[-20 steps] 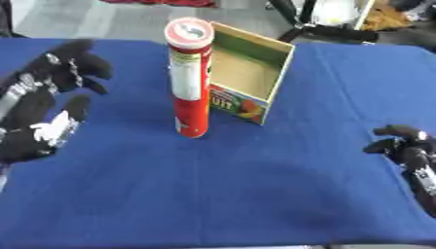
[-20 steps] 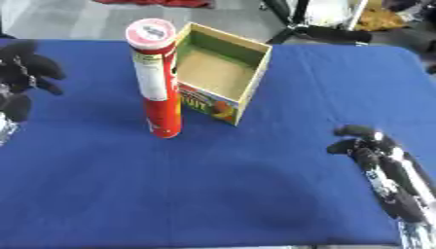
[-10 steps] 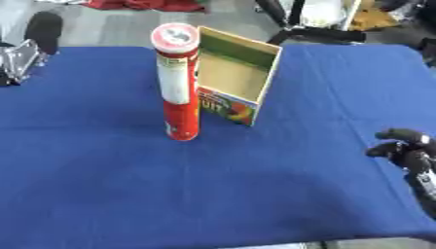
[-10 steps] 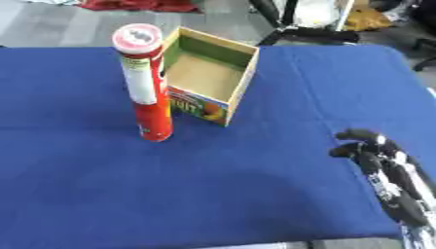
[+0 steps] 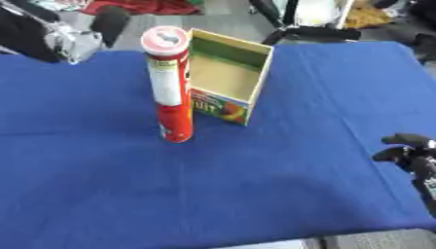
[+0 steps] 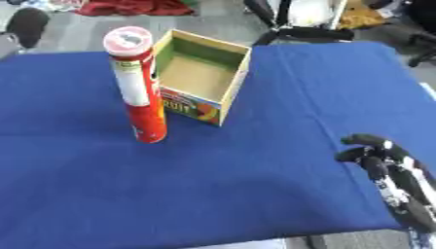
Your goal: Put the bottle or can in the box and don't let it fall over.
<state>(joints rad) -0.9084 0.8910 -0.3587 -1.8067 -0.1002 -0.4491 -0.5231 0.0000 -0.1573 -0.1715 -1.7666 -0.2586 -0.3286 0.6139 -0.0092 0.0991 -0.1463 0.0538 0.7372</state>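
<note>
Nearest, at the worktop's [image 6: 255,194] right edge close to the near corner, the right hand [image 6: 385,163] rests idle with its fingers curled and nothing in them; it sits much where it did a second ago. The change is on the other side: a second ago the left hand hovered spread open at the left edge, level with the can, and now it has risen and reaches in over the far-left edge, where the hand shows dark and blurred near the can's lid, so I cannot tell how its fingers stand. Further in, left of centre, the can [image 5: 170,87] stands upright on the blue cloth, tall, red below and white above, with a red lid, untouched by either hand. Just beyond and to its right stands the box [image 6: 200,75], open at the top and empty, green-lined, one corner turned toward the can and very close to it. To my eye no grasp has been made yet: the can is outside the box, and lifting so tall and narrow a thing over the wall without tipping it is all left to do.
</note>
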